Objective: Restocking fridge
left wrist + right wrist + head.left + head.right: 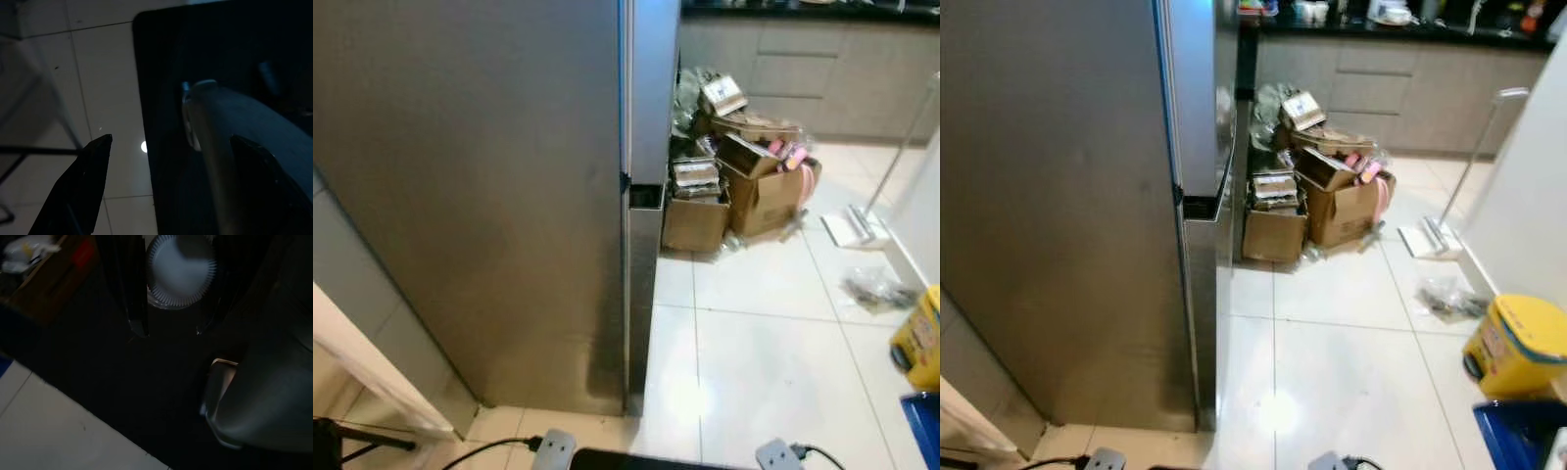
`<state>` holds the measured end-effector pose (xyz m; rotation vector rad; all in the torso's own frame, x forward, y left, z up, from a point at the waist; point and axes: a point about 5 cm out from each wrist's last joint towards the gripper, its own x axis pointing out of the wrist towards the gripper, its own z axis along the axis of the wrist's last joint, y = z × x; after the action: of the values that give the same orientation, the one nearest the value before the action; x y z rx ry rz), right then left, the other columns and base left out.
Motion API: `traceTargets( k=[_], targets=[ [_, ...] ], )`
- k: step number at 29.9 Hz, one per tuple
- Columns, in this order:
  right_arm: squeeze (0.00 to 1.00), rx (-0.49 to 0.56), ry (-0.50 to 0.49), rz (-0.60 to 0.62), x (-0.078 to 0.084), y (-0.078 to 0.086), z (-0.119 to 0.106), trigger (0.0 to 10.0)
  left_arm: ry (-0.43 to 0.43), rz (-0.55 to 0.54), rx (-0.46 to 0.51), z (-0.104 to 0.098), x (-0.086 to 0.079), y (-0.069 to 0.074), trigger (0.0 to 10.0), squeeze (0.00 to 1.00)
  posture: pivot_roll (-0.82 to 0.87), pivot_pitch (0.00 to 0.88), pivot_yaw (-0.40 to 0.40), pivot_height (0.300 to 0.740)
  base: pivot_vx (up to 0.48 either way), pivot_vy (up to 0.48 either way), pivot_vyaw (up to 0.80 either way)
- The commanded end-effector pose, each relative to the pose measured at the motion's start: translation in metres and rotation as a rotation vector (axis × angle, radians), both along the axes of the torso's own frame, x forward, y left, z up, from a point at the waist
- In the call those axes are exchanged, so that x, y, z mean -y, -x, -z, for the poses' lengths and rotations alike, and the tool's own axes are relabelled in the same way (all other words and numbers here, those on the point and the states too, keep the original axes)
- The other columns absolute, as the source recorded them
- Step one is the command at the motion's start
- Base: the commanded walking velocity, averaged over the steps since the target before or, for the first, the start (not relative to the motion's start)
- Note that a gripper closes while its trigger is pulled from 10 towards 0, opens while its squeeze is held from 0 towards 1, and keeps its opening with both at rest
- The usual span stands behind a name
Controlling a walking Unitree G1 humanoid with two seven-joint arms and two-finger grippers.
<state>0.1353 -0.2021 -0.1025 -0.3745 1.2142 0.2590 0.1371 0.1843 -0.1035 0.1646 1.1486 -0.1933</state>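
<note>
A tall grey fridge point(470, 196) stands close in front of me on the left, seen from its side, with both doors point(644, 147) closed. In the right wrist view my right gripper point(171, 328) hangs low, its two dark fingers closed around a clear bottle with a white ribbed cap point(182, 269). In the dim left wrist view my left gripper point(171, 144) is open over the pale floor tiles, nothing between its fingers point(93, 161).
Open cardboard boxes point(744, 186) full of goods are piled past the fridge against grey cabinets point(1410, 88). A flat mop point(1430, 235) and a plastic bag point(1445, 294) lie to the right. A yellow bin point(1518, 343) and a blue container point(1518, 431) stand at the right.
</note>
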Motion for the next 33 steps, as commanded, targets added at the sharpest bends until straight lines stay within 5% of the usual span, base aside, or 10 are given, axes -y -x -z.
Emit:
traceTargets(
  k=[1, 18, 33],
  targets=[
    [0.0, 0.014, 0.005, 0.002, 0.003, -0.0054, -0.0024, 10.0, 0.007, -0.008, -0.021, 0.0018, 0.0007, 0.0049, 10.0, 0.0, -0.07, 0.0, -0.005, 0.74, 0.0, -0.454, 0.76],
    [0.0, 0.009, 0.022, -0.015, 0.0043, -0.0061, -0.0028, 10.0, 0.005, -0.002, -0.019, 0.0018, 0.0012, 0.0046, 10.0, 0.0, -0.07, 0.0, -0.011, 0.74, 0.0, -0.45, 0.75],
    [0.0, 0.01, 0.026, -0.031, 0.0034, -0.0062, -0.0026, 10.0, -0.007, -0.001, 0.004, -0.0007, -0.0012, -0.0019, 10.0, 0.0, -0.08, 0.0, -0.008, 0.74, 0.0, -0.4, 0.0]
  ],
)
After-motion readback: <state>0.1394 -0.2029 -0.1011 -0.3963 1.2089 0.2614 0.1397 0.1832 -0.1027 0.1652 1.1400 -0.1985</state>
